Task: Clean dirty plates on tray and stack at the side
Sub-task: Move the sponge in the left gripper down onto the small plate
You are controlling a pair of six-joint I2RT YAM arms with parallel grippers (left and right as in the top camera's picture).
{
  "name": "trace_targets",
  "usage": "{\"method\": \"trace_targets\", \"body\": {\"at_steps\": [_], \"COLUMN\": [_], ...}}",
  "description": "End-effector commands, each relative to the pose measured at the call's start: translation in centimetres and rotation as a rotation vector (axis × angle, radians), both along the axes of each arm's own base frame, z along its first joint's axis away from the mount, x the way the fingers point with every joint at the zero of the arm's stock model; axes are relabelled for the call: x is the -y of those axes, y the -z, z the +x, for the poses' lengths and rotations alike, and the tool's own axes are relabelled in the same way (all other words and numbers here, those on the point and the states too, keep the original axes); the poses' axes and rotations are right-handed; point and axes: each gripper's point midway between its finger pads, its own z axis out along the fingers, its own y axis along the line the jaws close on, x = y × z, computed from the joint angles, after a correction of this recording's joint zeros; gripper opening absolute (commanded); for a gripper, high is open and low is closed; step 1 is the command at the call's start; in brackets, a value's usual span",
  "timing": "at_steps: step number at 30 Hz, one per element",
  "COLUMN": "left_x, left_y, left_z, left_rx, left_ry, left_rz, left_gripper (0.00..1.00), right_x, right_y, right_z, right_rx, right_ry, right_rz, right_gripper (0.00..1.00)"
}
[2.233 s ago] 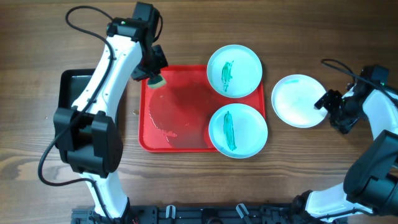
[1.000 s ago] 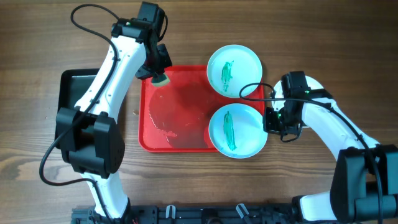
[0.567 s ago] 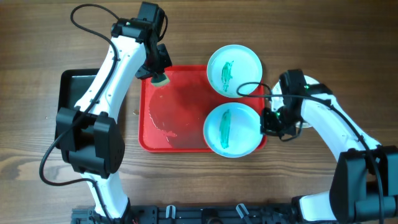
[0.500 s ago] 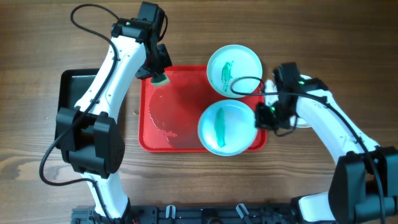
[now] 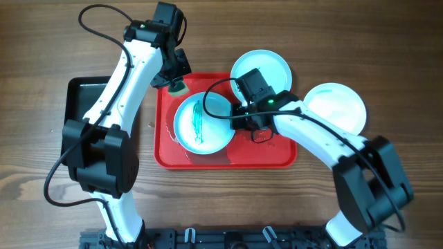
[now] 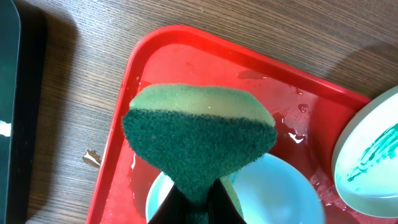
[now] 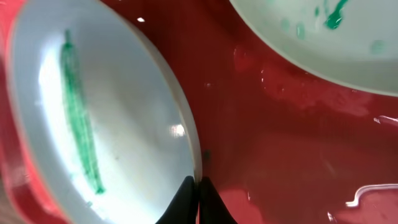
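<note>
White plate [image 5: 216,133] in right claw [image 7: 194,191], smear [image 5: 199,122] lengthwise across tray [image 5: 266,153]

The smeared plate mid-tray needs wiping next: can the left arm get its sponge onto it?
Probably yes: the sponge hangs just beside the plate, whose smear lies uncovered; the right fingers only pinch its opposite rim.

My gripper [image 7: 194,198] pinches the near rim of a pale plate [image 7: 106,118], which spreads up and to my left with a long green streak down its middle. The wet red tray [image 7: 280,149] lies under it. A second plate [image 7: 329,37] with green smears sits ahead to my right.
</note>
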Motion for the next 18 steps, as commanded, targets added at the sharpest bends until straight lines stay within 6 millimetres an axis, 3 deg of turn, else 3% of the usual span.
{"method": "trace_targets", "body": {"at_steps": [1,4,11,13,15,16,18], "left_x": [-0.1,-0.1,-0.1,0.0,0.5,0.7,0.4], "left_y": [-1.1,-1.1,-1.0,-0.9,-0.4,0.1,1.7], "left_z": [0.4,0.4,0.3,0.2,-0.3,-0.6,-1.8], "left_rx": [0.036,0.035,0.032,0.028,0.004,-0.014,-0.062], "left_ry": [0.007,0.007,0.008,0.008,0.015,0.018,0.017], "left_rz": [0.006,0.006,0.007,0.002,-0.025,-0.037,-0.026], "left_gripper": [0.04,0.04,0.04,0.04,0.04,0.04,0.04], "right_x": [-0.7,-0.7,-0.7,-0.8,-0.9,-1.0,-1.0], "right_y": [1.3,1.9,4.5,4.6,4.6,4.5,4.5], "right_z": [0.9,1.6,1.4,1.5,1.7,1.8,2.1], "right_rx": [0.004,0.031,-0.045,-0.048,-0.043,-0.038,-0.033], "right_ry": [-0.012,-0.022,-0.021,-0.018,-0.013,-0.007,0.009], "right_rz": [0.007,-0.007,0.021,0.031,0.035,0.041,0.047], "right_gripper": [0.18,0.34,0.36,0.30,0.09,0.04,0.04]}}
